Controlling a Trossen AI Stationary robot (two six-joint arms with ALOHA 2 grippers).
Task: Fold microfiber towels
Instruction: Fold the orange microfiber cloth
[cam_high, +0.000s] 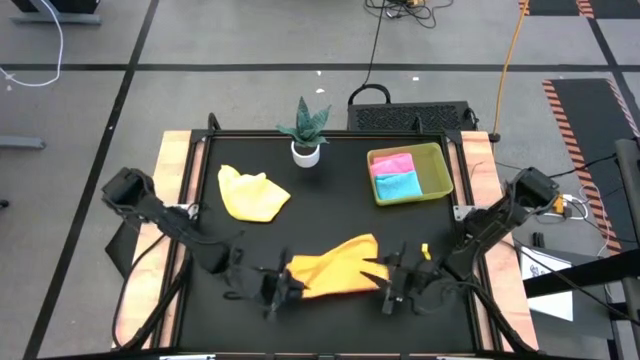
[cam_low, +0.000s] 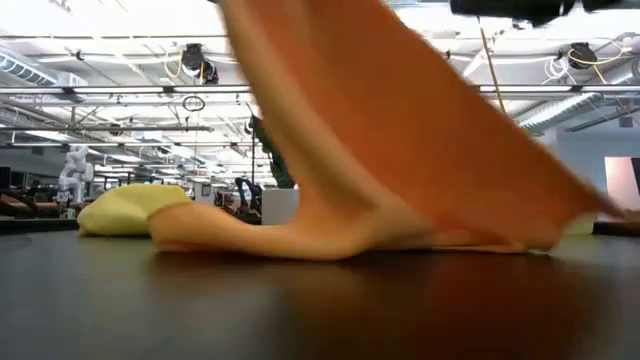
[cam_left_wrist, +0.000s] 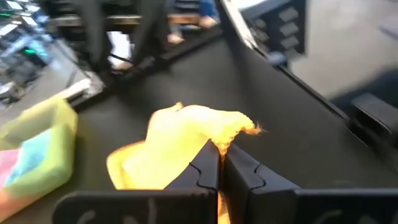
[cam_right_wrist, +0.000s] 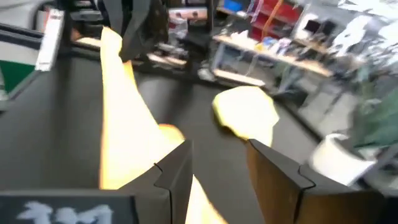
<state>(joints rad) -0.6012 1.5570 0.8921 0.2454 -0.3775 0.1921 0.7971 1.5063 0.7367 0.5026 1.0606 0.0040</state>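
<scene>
Orange towel (cam_high: 335, 268) sits at the near-centre of the desk (cam_high: 330, 215), stretched between the two arms. Long axis runs left-right across the desk, slightly skewed: its right end sits farther back than its left. In the low view it rises from a flat pool on the desk surface up to a lifted edge, so part is draped in the air, part lying down.

Left gripper (cam_left_wrist: 219, 163) is at the towel's left end, jaws clenched on the orange towel; the wrist view shows cloth pinched at the fingertips with a frayed corner sticking out past them.

Right gripper (cam_right_wrist: 219, 163) is at the towel's right end, jaws spread apart. Orange cloth runs along one finger (cam_right_wrist: 174, 171) and below the gap, but it isn't pinched between the two.

Yellow towel (cam_high: 252, 193) lies crumpled on the left-rear part of the desk, well apart from the orange one; no clear long axis, just a rumpled lump.

Pink towel (cam_high: 391, 163) and light blue towel (cam_high: 399, 184) are folded, lying side by side in the yellow-green tray (cam_high: 438, 168) at the right-rear, pink one farther back.

Small potted plant (cam_high: 305, 130) stands at the rear-centre, between yellow towel and tray.
</scene>
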